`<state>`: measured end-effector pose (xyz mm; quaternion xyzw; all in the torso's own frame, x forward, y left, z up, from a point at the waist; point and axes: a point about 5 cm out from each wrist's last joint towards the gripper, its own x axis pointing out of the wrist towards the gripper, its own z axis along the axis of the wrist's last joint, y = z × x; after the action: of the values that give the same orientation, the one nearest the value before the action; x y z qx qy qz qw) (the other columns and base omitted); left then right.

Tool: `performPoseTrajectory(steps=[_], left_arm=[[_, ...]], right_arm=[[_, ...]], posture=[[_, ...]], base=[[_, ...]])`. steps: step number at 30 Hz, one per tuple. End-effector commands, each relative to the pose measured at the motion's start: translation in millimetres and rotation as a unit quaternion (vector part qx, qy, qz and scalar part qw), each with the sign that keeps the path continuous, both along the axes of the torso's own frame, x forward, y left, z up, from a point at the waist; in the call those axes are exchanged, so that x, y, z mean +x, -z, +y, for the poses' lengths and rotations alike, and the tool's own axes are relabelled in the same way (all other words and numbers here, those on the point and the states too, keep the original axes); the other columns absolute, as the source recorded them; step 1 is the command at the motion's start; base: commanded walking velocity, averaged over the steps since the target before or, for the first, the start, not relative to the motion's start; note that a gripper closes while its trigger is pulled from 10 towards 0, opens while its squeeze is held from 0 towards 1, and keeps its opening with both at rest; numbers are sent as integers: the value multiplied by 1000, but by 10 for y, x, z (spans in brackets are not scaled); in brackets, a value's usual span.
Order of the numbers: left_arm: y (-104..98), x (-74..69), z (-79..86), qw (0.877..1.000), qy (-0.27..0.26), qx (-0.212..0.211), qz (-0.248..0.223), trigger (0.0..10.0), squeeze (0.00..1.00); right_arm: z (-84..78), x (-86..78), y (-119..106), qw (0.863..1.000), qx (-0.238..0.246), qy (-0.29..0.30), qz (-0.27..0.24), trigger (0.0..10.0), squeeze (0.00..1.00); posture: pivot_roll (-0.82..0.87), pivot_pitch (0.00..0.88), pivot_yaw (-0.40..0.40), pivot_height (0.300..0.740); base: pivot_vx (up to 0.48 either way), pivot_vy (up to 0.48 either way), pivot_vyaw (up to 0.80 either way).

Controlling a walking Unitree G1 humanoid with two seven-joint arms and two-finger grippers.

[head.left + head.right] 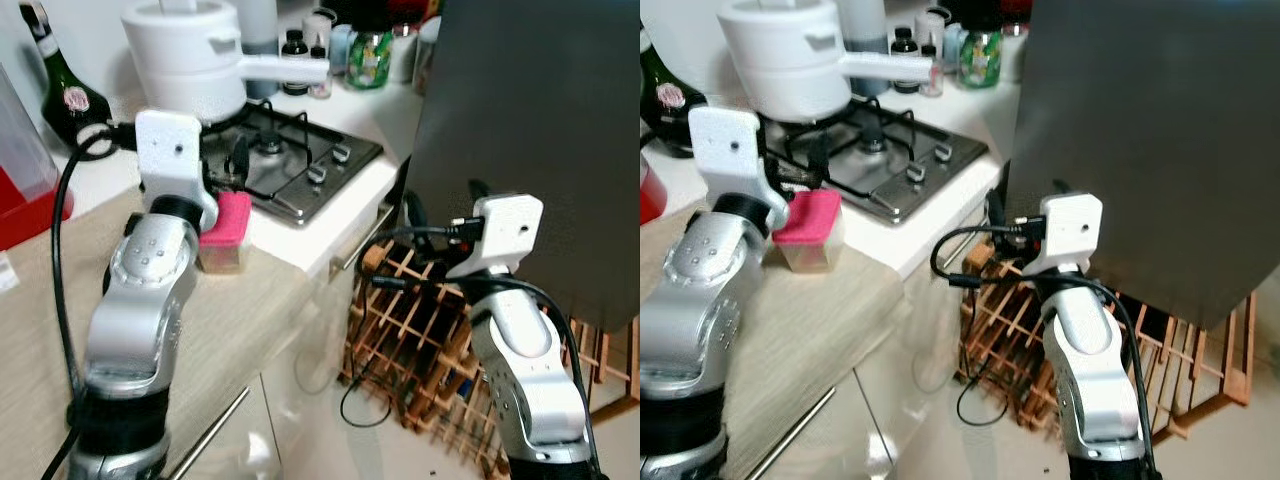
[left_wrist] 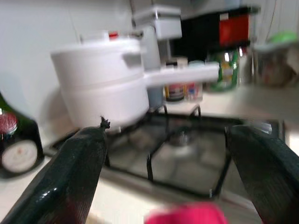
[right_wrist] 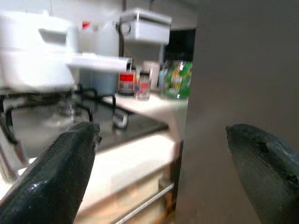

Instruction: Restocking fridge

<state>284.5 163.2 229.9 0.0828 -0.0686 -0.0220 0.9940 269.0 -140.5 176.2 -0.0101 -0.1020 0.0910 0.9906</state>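
left eye view: the pink-lidded box (image 1: 224, 235) sits on the table; looks light, stiff, best pinched across its sides; left gripper (image 2: 166, 182) and right gripper (image 3: 161, 179) jaws spread, empty

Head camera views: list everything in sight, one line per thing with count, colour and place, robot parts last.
saucepan: one, white, lidded, on the back burner of the hob.
hob: one, steel with black grates, set in the white counter.
pink-lidded container: one, clear with pink lid, on the counter just in front of the hob.
bottle: one, dark green, on the counter left of the hob.
jars and small bottles: several, mixed colours, on the counter behind the hob.
fridge door: one, dark grey, right of the counter.
wine rack: one, wooden, on the floor below the door.
left end effector: one, black fingers open, above the pink-lidded container.
right end effector: one, black fingers open, at the fridge door's edge.
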Motion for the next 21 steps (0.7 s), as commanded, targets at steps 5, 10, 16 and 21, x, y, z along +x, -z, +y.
performPoseTrajectory(steps=[5,10,16,21], left_arm=[[-124,-154,37,1000,0,26,-16,10000,1000],[-117,-341,6,1000,21,22,4,10000,1000],[14,-458,16,998,30,12,52,10000,0],[47,-516,3,997,27,3,76,10000,0]], right_arm=[[-83,-24,0,1000,-6,4,0,10000,0],[-136,-58,92,1000,-14,4,18,10000,0],[-6,-89,120,997,16,-56,46,10000,0],[61,-183,212,993,20,-86,82,10000,0]], posture=[[1,19,-1,740],[25,40,-8,740],[32,58,-10,740],[33,61,-20,740]], base=[[0,0,0],[0,0,0],[0,0,0],[0,0,0]])
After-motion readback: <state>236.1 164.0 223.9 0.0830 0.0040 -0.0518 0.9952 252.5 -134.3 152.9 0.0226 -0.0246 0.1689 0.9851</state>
